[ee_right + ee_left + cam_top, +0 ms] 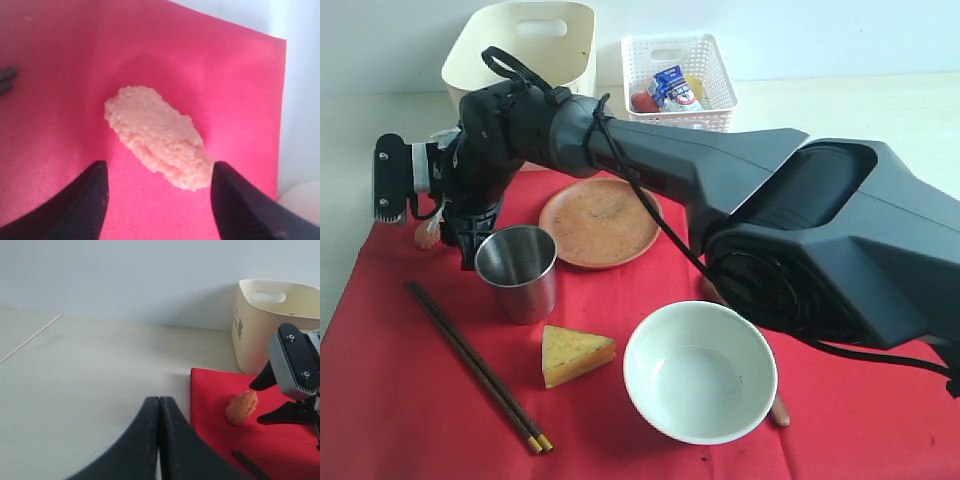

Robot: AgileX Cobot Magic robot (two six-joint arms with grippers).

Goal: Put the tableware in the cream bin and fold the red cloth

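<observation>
My right gripper (pixel 159 169) is open and low over the red cloth (pixel 60 125), its fingers standing either side of a pinkish-orange food lump (pixel 157 137) without gripping it. In the exterior view this gripper (pixel 450 238) reaches across to the cloth's left edge, beside the steel cup (pixel 520 270). The brown plate (pixel 600 222), pale bowl (pixel 700 372) and chopsticks (pixel 475 365) lie on the cloth (pixel 390 400). A wooden spoon end (pixel 779 411) pokes out by the bowl. The cream bin (pixel 520 45) stands at the back. My left gripper (pixel 159 407) is shut and empty over bare table. The knife is out of view.
A cheese wedge (pixel 576 353) lies between the cup and the bowl. A white lattice basket (pixel 678 75) holding food items stands right of the bin. My right arm's bulk covers the cloth's right side. Pale tabletop (pixel 100 365) extends left of the cloth.
</observation>
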